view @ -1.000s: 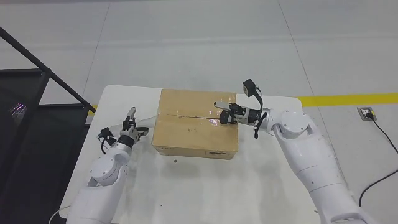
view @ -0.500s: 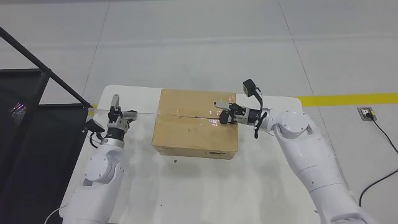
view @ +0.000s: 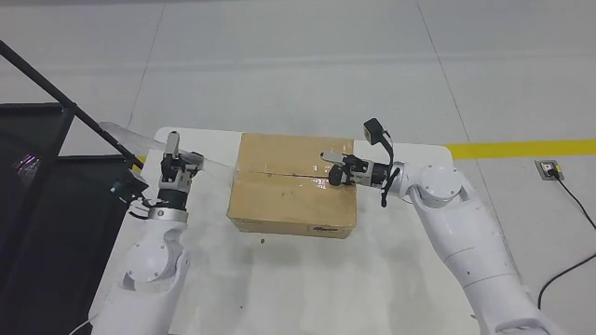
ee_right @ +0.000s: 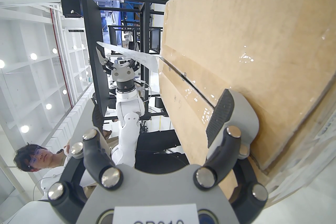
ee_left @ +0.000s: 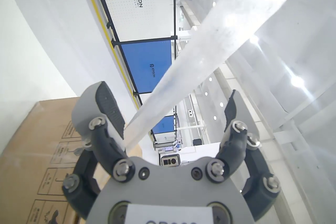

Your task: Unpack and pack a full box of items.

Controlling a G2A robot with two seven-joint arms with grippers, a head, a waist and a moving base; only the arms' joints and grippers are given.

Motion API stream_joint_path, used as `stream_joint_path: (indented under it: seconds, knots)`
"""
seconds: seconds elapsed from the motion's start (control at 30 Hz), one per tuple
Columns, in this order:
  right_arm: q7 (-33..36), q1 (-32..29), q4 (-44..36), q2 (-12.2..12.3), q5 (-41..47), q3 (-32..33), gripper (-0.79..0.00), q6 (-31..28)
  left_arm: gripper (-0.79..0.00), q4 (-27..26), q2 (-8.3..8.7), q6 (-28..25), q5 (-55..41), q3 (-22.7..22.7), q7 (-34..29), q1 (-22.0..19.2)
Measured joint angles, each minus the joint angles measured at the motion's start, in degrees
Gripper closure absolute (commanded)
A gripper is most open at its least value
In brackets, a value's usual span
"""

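A closed brown cardboard box [view: 293, 184] sits mid-table. A long strip of clear tape [view: 126, 135] runs from the box's left edge out to the left, half peeled off the seam. My left gripper [view: 174, 163] hovers left of the box, open. In the left wrist view the tape [ee_left: 210, 33] clings to one finger pad [ee_left: 110, 109], beside the box [ee_left: 31, 151], with the left gripper [ee_left: 168, 109] spread wide. My right gripper [view: 331, 169] rests open on the box top near the seam. One right fingertip [ee_right: 223, 112] presses the box [ee_right: 249, 51]. Farther off are the left gripper [ee_right: 118, 64] and the tape [ee_right: 131, 53].
The white table [view: 279, 279] has bare room in front of the box and at both sides. A black metal frame [view: 37, 195] stands just off the table's left edge. A tiny dark speck [view: 264, 240] lies in front of the box.
My left gripper has moved away from the box's left side, toward the table's far left, pulling the tape strip out long. The right arm has kept still.
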Motion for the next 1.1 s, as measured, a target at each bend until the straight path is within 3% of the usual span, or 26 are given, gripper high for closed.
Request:
stream_joint_path:
  seconds: [0.3,1.1]
  knots:
    - [-0.1,-0.1,-0.1,0.0,0.0,0.0,-0.785,0.0,-0.785,-3.9,-0.55,0.2,6.6,2.6,1.5,1.2]
    - [-2.2,-12.7,-17.6,4.1,1.7,9.3,-0.785,2.3,-0.785,-5.4,-1.91,4.3,17.0,8.0,-0.8,-0.8]
